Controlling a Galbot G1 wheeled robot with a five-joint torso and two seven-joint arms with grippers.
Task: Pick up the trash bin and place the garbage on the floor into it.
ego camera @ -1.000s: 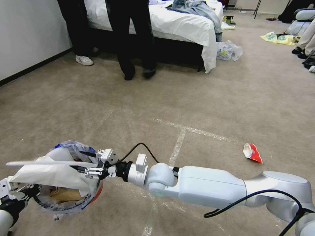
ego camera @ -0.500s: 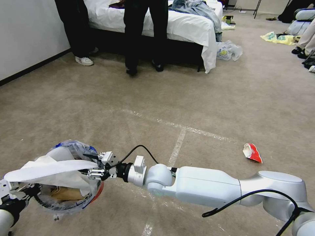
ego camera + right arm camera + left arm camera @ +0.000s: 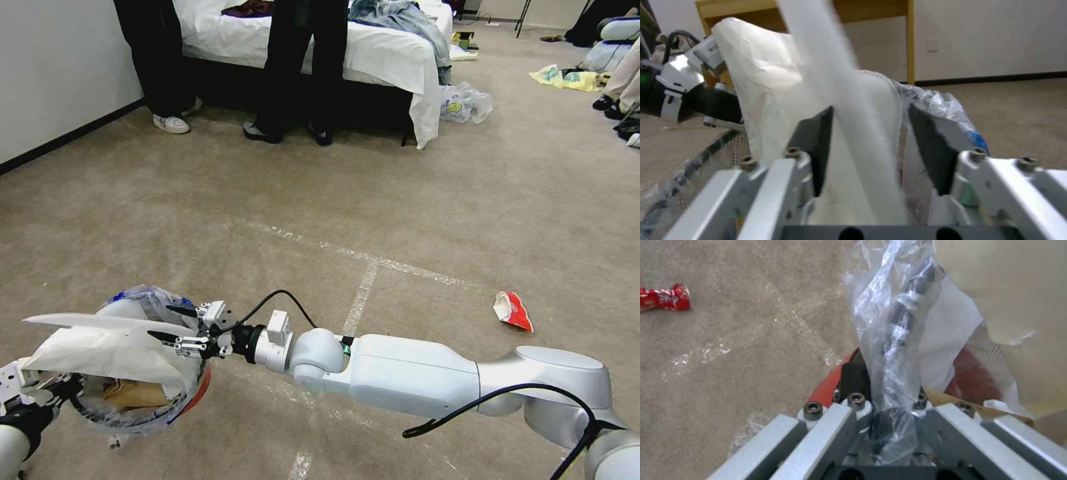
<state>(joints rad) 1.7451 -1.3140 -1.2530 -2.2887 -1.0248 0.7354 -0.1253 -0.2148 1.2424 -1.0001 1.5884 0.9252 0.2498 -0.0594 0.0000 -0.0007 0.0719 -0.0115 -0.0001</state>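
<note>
Far across the room, a white-sheeted bed (image 3: 373,53) — a knotted clear plastic bag (image 3: 465,103) lying at its right corner.

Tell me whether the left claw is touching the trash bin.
Touching. In the left wrist view the left claw is clamped on the trash bin at its rim, pinching the clear liner between its fingers.

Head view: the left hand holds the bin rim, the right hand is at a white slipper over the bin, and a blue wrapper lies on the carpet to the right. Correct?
Not quite: the wrapper on the carpet is red and white, not blue, as the head view shows. The left hand does hold the bin rim, and the right hand is at the white slipper.
</note>
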